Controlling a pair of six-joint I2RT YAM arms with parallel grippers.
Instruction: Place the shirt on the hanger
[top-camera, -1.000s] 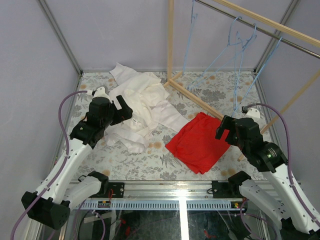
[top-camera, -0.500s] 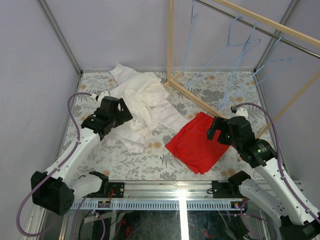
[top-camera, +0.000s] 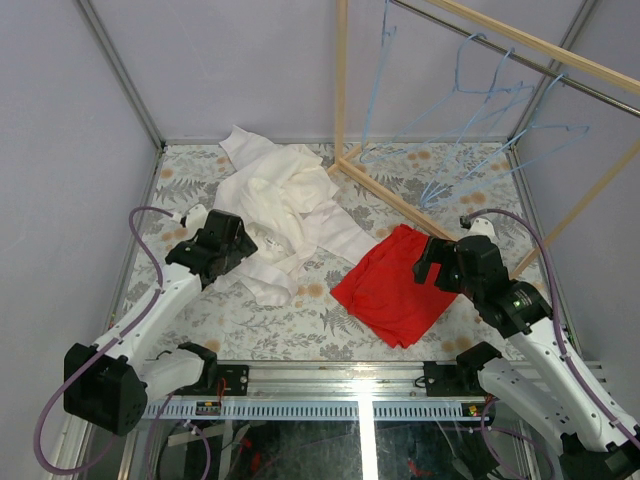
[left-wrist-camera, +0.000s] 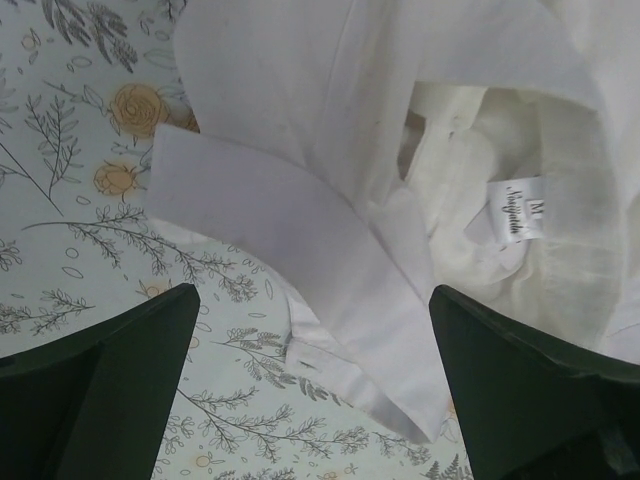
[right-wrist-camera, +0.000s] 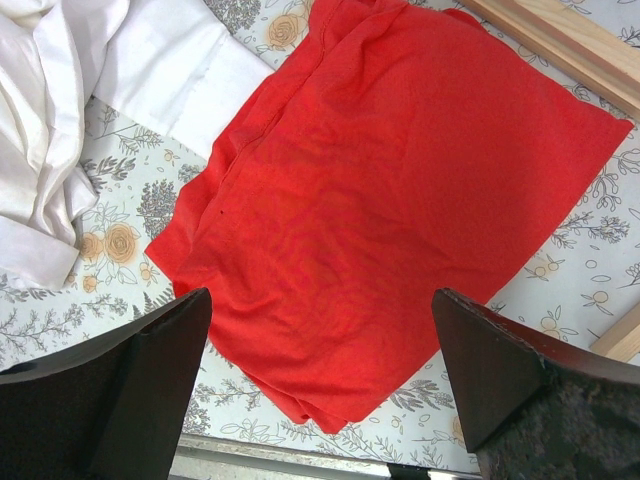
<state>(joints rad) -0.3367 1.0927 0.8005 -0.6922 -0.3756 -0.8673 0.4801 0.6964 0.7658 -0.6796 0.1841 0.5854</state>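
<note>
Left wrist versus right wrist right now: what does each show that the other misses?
Only the left wrist shows the collar of the shirt and the small printed tag inside its neck. Only the right wrist shows the red cloth and a wooden frame rail at upper right. Both show white fabric lying on the floral table, and the left tool and right tool each open, gripping nothing.

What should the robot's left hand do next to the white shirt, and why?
Probably move the left gripper over and close it on the collar of the shirt. Its jaws stand open with nothing held, and the collar lies ahead of them to the right, which looks like a firm edge to lift the shirt by.
</note>
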